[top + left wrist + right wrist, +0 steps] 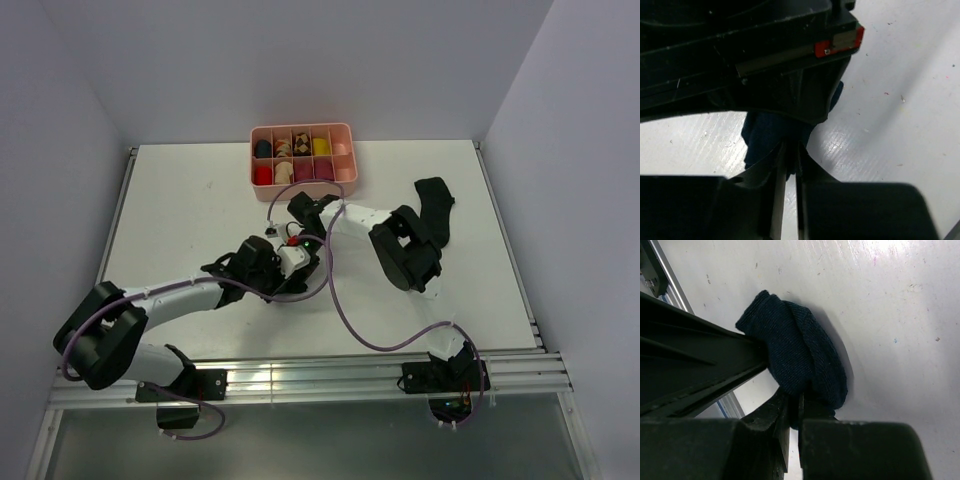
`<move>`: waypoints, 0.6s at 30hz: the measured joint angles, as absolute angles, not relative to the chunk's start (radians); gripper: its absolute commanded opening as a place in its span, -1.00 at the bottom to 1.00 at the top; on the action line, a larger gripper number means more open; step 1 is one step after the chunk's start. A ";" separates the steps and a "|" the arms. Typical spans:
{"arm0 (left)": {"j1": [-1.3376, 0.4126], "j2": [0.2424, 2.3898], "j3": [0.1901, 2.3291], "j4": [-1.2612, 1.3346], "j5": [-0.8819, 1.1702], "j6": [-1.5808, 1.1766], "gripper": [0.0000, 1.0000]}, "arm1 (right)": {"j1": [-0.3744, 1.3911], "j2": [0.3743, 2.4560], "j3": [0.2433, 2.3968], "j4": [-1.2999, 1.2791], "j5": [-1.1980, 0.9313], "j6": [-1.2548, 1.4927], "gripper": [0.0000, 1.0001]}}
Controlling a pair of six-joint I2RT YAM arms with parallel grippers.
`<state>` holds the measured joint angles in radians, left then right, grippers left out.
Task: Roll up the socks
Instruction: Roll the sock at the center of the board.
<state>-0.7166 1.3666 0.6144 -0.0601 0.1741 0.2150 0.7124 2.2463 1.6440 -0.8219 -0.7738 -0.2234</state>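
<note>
Sock status: dark rolled sock point(800, 355) sits bunched on the table point(180, 220) near centre, under both wrists. Right gripper point(794, 405) jaws nearly together, pinching the roll's lower edge. Left gripper point(791, 160) comes in from 9 o'clock, jaws down to a slit, tips nipping the same fabric. Flat black sock point(435, 210) lies well apart at 3 o'clock. Pink tray point(345, 130) at 12 o'clock, most compartments filled.

Our left arm point(180, 292) lay low, stretched from its near-left base toward the middle. Our right arm point(360, 218) bent sharply at the elbow and reached leftward. The left gripper point(790, 152) and the right gripper point(794, 405) met close together, each with jaws drawn to a narrow slit.
</note>
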 measured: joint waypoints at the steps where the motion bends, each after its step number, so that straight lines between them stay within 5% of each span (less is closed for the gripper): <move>1: -0.717 1.375 0.619 -0.059 0.168 0.212 -0.77 | 0.712 2.246 1.644 -0.822 -0.774 -0.223 -1.00; 4: -0.717 1.411 0.640 -0.059 0.157 0.197 -0.99 | 0.712 2.246 1.644 -0.821 -0.775 -0.221 -0.92; 12: -0.708 1.499 0.739 -0.118 0.153 0.150 -0.99 | 0.685 2.187 1.551 -0.738 -0.783 -0.169 -0.22; 18: -0.647 1.563 0.822 -0.159 0.232 0.094 -0.99 | 0.625 2.028 1.375 -0.579 -0.694 -0.075 -0.01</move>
<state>-0.6472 1.5635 0.8215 -0.1589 0.2317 0.0944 0.6247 2.0281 1.3754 -0.5785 -0.6945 -0.0746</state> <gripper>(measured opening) 0.012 0.481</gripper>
